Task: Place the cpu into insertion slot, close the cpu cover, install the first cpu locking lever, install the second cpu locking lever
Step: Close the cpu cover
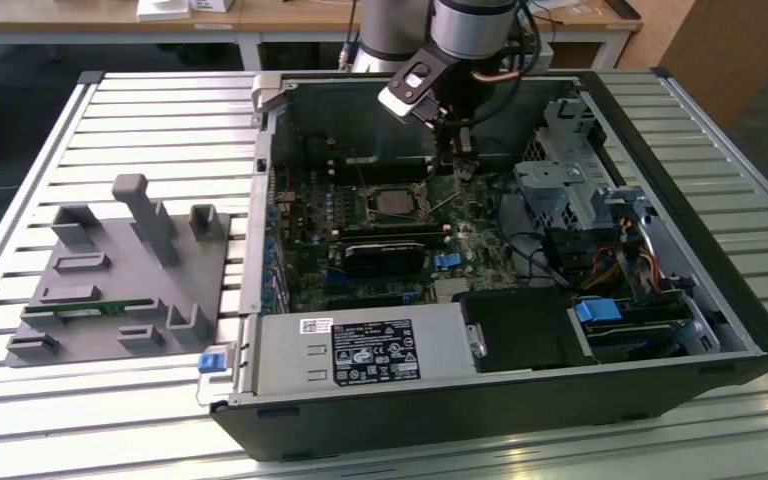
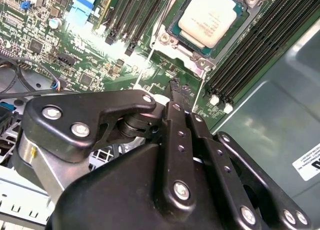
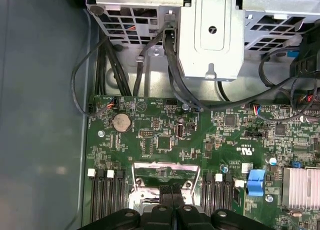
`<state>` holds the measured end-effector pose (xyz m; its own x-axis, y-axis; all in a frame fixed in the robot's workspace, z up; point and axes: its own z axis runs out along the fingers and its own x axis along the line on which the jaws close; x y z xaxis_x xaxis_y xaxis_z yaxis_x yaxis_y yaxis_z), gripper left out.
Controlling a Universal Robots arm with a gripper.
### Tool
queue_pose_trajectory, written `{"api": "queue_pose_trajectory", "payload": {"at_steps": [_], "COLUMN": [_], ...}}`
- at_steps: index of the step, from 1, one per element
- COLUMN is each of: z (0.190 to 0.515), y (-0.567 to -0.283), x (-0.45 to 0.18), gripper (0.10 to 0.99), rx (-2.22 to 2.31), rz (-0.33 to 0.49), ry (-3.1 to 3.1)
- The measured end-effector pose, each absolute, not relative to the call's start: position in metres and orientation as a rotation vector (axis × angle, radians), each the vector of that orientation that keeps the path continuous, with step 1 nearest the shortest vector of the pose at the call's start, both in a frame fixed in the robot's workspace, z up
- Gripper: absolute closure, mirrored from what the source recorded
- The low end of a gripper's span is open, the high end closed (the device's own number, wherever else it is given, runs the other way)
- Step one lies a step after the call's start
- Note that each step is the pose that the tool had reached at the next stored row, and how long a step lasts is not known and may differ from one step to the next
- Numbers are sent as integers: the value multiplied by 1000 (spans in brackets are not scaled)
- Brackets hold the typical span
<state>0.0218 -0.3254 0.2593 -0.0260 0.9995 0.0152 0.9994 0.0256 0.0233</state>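
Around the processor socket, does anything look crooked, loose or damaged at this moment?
Nothing looks damaged. The cpu lies flat in the insertion slot, with the cpu cover framing it. Only two thin locking levers stand slanted, one on each side of the socket in the exterior view, seemingly not latched; the shut gripper is close by.

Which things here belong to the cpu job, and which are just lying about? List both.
Job in hand:
cpu, lying in the insertion slot
cpu cover
two cpu locking levers

Lying about:
grey fixture
memory slots
coin battery
power supply
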Motion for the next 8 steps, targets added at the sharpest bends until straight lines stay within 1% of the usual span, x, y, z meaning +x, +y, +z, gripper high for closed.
{"api": "queue_pose_trajectory", "payload": {"at_steps": [8], "z": [259], "y": [-325], "x": [25], "gripper": [980], "rx": [2189], "rz": [43], "ry": [2246]}}
